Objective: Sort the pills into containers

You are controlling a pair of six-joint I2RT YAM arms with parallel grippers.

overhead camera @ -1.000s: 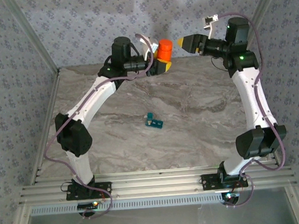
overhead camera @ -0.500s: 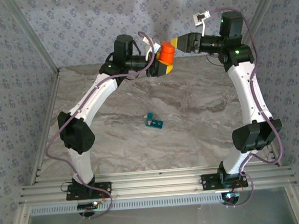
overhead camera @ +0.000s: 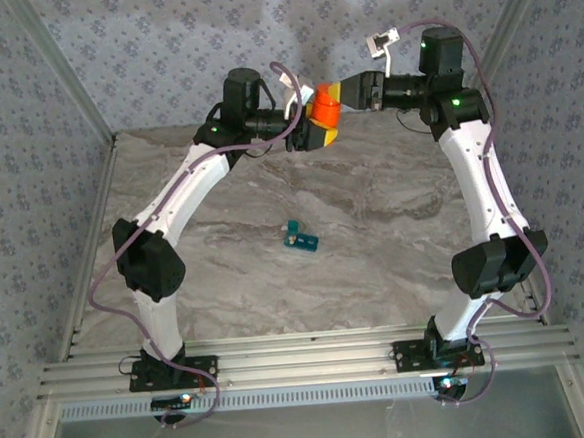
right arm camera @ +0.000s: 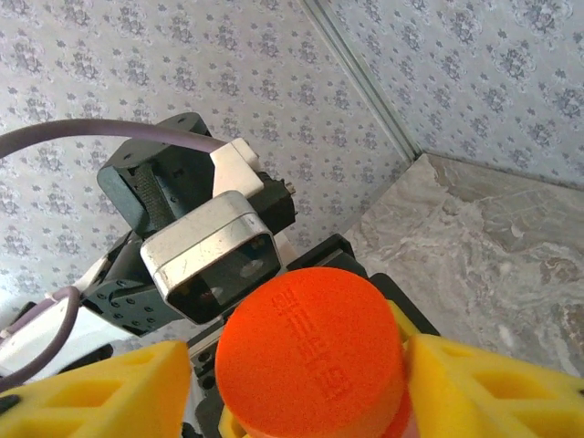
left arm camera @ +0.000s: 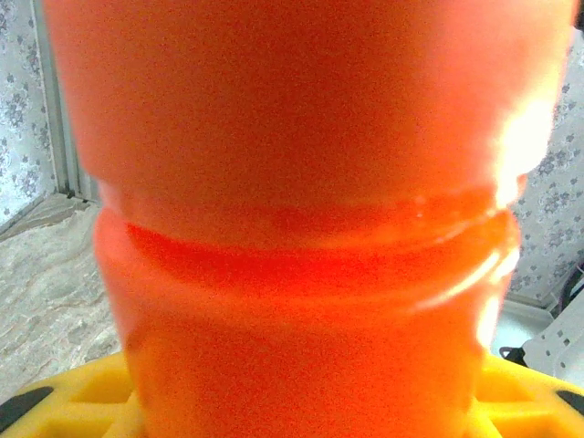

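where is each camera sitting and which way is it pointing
top external: above and behind the bases, looking down on the table, teal pill box, left arm and right arm, which meet at the raised orange bottle.
left wrist: on the left arm, facing the bottle's side up close; left claw grips it at the bottom edge.
right wrist: on the right arm, facing the bottle's cap end-on; right claw straddles it.
shared: all three show the bottle.

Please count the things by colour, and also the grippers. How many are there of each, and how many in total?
Orange bottle: 1
Teal pill box: 1
Grippers with yellow fingers: 2 (left gripper, right gripper)
Total: 4
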